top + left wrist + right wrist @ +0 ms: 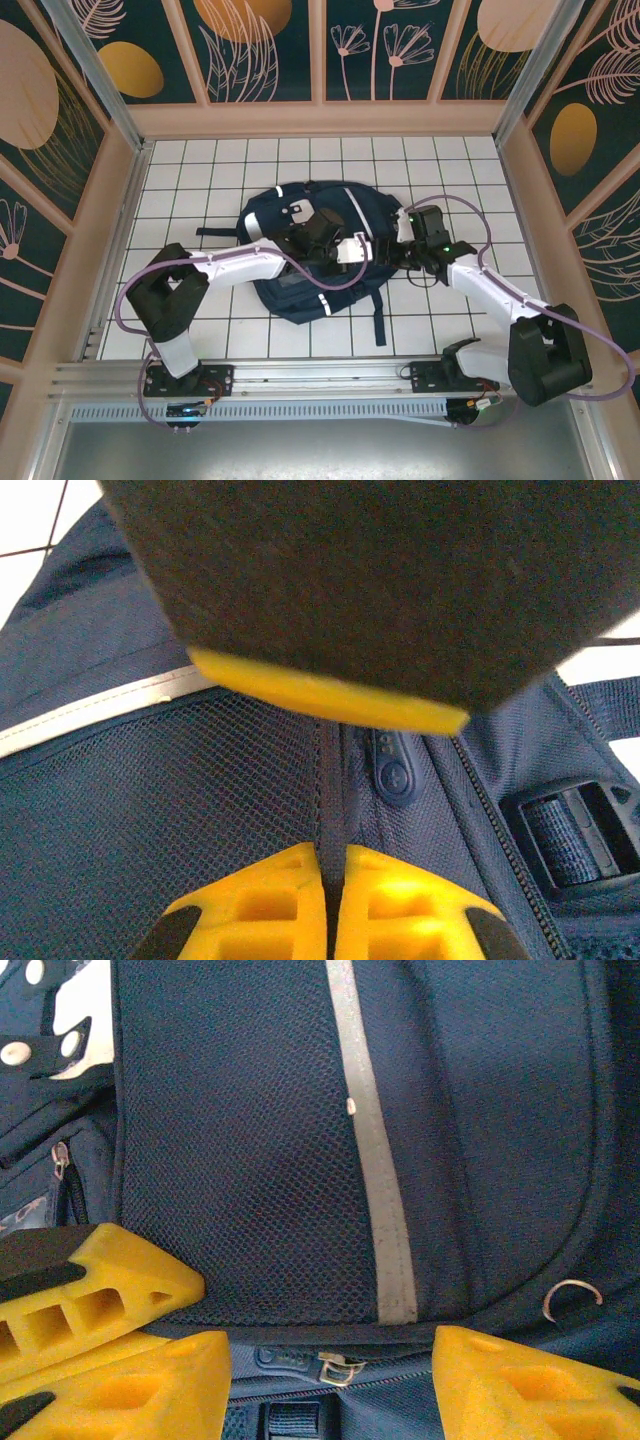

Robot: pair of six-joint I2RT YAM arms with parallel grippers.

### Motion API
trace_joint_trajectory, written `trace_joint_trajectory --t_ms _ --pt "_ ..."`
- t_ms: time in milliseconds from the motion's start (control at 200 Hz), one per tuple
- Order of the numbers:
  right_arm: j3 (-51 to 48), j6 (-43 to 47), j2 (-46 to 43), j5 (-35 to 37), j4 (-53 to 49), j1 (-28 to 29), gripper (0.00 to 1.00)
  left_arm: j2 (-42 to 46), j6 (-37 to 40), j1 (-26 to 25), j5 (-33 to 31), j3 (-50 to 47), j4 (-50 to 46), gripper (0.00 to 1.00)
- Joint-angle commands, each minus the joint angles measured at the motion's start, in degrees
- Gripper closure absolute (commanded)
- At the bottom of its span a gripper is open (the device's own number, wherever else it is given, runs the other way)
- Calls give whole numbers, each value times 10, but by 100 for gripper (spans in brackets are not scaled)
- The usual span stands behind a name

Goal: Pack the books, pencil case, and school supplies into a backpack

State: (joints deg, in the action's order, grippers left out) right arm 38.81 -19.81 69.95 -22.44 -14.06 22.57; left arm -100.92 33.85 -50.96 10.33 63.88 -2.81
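The backpack (300, 295) is laid flat mid-table, its zip pull (332, 805) pinched tight by the left gripper (333, 870); the right gripper (325, 1360) is held spread over the mesh pocket (230, 1160) (nothing grasped). Opening the bag is judged the step in hand; a steady drag on that pull is called for next.

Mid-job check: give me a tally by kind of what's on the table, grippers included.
Backpack: 1
Grippers: 2 (left gripper shut on a dark pull tab of the backpack, right gripper open over its mesh pocket)
Total: 3
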Motion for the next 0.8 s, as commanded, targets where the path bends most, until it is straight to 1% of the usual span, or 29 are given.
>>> trace_joint_trajectory --t_ms 0,90,155,285,355,425,525,681,736,796 --pt "-15 24 6 34 36 24 44 24 -59 14 73 4 54 100" --pt "-28 32 0 47 38 24 45 46 -89 28 93 -11 85 100" --pt "-42 28 -18 44 44 25 45 49 -108 40 106 -16 99 100" --pt "-72 19 -71 39 60 25 46 49 -105 45 114 -19 98 100" --pt "-79 21 -80 23 68 25 49 50 -105 48 128 -21 102 100" --pt "-78 20 -71 9 77 26 52 52 -109 47 138 -23 110 100" --pt "-73 9 -57 4 108 27 50 55 -102 47 153 -28 114 100" --pt "-46 -6 -21 -3 140 27 50 62 -104 47 163 -36 122 100" --pt "-43 -5 -7 -5 148 27 54 64 -104 48 166 -38 126 100" --pt "-43 -3 5 9 158 30 59 67 -105 48 171 -42 135 100"
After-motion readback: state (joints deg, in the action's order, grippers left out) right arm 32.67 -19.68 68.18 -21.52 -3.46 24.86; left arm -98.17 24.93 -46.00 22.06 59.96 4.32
